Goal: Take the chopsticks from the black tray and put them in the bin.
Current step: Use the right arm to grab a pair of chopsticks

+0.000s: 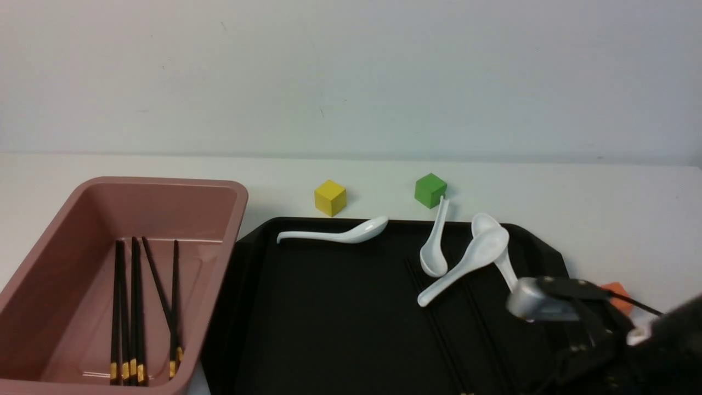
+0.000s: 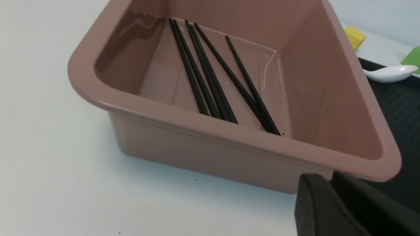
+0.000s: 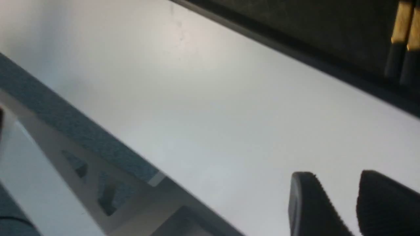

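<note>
The pink bin [image 1: 236, 219] stands at the left with several black chopsticks [image 1: 134, 307] lying in it, gold bands toward me. It also shows in the left wrist view [image 2: 229, 131], with its chopsticks [image 2: 210, 85]. More chopsticks [image 1: 439, 329] lie on the black tray [image 1: 329, 329], faint against it. My left gripper [image 2: 331, 177] is shut and empty, just outside the bin's near corner. My right gripper [image 3: 338, 183] is open and empty over the white table beside the tray's rim [image 3: 295, 49]. Two gold-banded chopstick ends [image 3: 402, 23] show on the tray.
Several white spoons [image 1: 460, 263] lie on the tray's far half. A yellow cube [image 1: 330, 197] and a green cube [image 1: 430, 190] sit behind the tray. An orange block [image 1: 617, 291] is at the right. My right arm [image 1: 603, 340] covers the tray's near right corner.
</note>
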